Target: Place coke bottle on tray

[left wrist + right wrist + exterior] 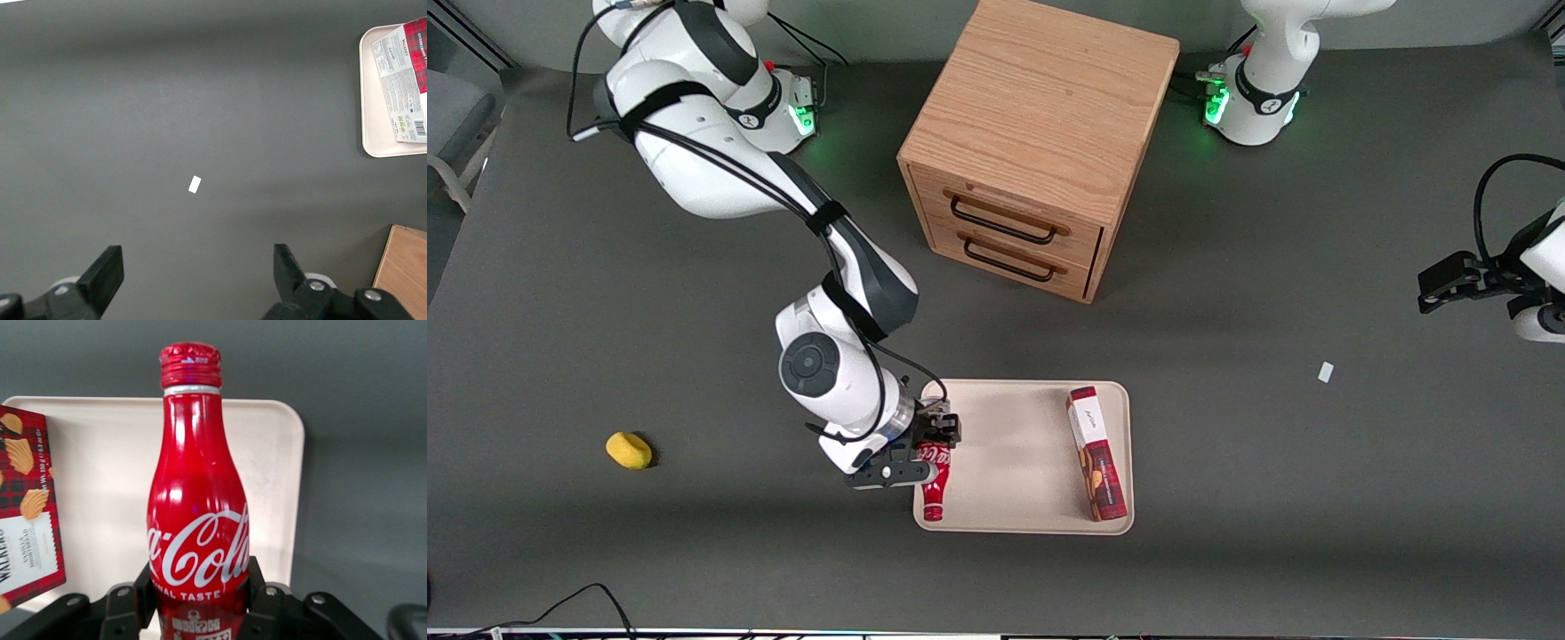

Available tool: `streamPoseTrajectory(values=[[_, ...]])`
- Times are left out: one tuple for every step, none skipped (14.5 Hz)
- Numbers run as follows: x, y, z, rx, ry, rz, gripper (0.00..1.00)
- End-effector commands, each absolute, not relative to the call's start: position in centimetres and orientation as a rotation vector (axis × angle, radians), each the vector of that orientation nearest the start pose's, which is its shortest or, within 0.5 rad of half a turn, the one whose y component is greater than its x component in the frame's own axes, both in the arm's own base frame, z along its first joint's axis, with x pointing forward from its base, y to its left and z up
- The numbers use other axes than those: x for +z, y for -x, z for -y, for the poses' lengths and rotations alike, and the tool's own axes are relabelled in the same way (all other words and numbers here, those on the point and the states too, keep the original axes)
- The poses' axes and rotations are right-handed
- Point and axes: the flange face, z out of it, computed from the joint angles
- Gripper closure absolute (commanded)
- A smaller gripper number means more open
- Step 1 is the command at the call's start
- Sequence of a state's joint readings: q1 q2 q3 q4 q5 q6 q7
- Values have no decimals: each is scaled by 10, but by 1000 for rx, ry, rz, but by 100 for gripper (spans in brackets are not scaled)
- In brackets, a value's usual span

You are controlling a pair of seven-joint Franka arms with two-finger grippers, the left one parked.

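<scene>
Two fingers of our gripper clamp the coke bottle, lying over the tray edge farthest from the biscuit box; we should lower it level, then release.

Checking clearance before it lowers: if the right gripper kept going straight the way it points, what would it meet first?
Probably the tray. The gripper, shut on the coke bottle, points down over the tray's edge toward the working arm; the height left is unclear.

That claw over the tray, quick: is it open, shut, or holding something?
Gripper: shut on the coke bottle, holding it over the tray edge nearest the working arm.
</scene>
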State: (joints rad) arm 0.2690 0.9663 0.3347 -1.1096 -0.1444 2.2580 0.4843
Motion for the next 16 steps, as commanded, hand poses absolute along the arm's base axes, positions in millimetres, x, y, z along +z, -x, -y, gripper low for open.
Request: streamPoseTrajectory(values=[[248, -700, -380, -231, 2883, 52, 63], [238, -699, -379, -220, 2887, 42, 60], [231, -700, -377, -222, 2888, 28, 52], [227, -703, -374, -244, 2883, 15, 49], [220, -703, -374, -261, 2873, 8, 49], [213, -704, -373, -266, 2869, 3, 48], [207, -703, -373, -270, 2864, 1, 48], [203, -702, -373, -274, 2859, -1, 45], [197, -701, -372, -273, 2857, -4, 43], [193, -700, -374, -278, 2851, -7, 41], [189, -698, -374, -282, 2847, -7, 36], [187, -699, -371, -283, 2847, -13, 31], [187, -700, -370, -284, 2847, -13, 28], [187, -701, -368, -286, 2849, -14, 17], [186, -702, -366, -289, 2853, -16, 17], [184, -702, -365, -294, 2864, -12, 17]])
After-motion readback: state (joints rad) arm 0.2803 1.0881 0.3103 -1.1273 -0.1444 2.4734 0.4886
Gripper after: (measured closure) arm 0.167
